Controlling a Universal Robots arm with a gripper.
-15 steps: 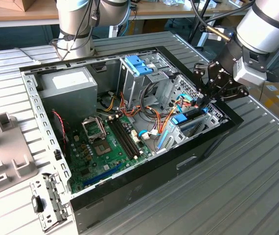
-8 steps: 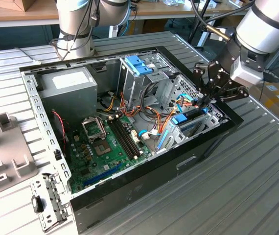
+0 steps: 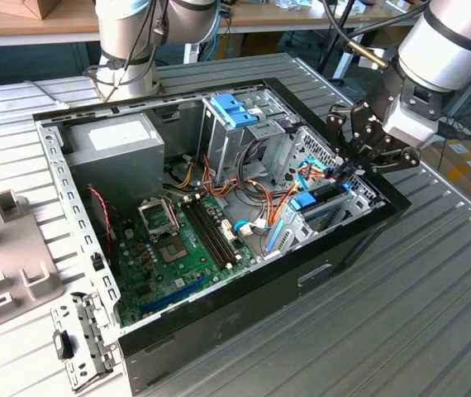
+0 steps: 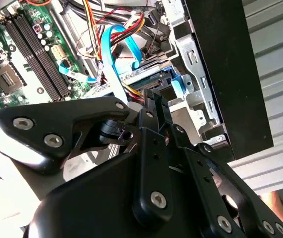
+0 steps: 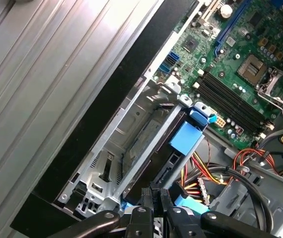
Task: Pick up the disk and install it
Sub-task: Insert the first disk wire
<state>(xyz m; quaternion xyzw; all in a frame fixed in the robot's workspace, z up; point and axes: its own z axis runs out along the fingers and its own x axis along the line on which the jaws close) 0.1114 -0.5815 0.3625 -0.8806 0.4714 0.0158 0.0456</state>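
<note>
The disk (image 3: 320, 207) lies in the drive cage at the corner of the open computer case on the exterior view's right, its dark body flanked by blue side rails. In the first wrist view the disk (image 5: 154, 153) shows its dark side and a blue tab. In the second wrist view the disk (image 4: 149, 79) sits beside blue and orange cables. My black gripper (image 3: 353, 169) hangs over that cage. Its fingers are shut, with the tips down at the disk's end in both wrist views (image 4: 156, 96) (image 5: 154, 191). I cannot tell whether they touch it.
The case's black wall (image 3: 302, 277) runs close beside the cage. Inside are a grey power supply (image 3: 111, 149), a green motherboard (image 3: 178, 240), a light-blue latch piece (image 3: 234, 110) and loose cables (image 3: 256, 194). A grey plastic part (image 3: 4, 248) and a metal bracket (image 3: 78, 339) lie on the ribbed table.
</note>
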